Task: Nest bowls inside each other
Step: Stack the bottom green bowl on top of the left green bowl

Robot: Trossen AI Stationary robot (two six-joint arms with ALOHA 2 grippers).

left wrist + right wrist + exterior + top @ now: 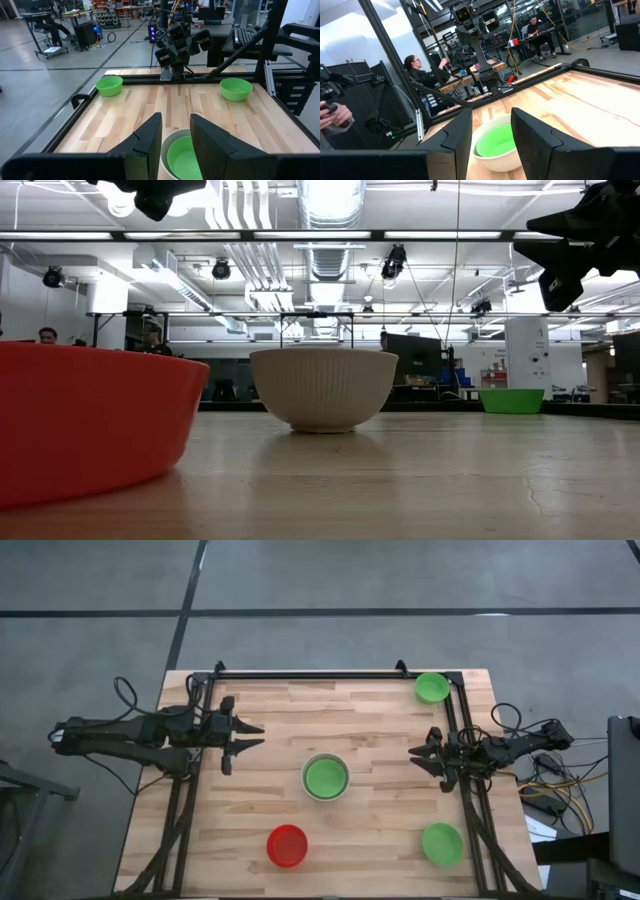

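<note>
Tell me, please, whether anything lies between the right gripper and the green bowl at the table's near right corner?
Nothing visible does: bare wood separates the open right gripper from that green bowl.

A light butcher-block counter lay inside a black metal frame on a grey concrete floor crossed by dark lines. Cables trailed off the right edge. Beyond, a seated person faced cluttered workbenches, and ducts and strip lights ran along the ceiling.
</note>
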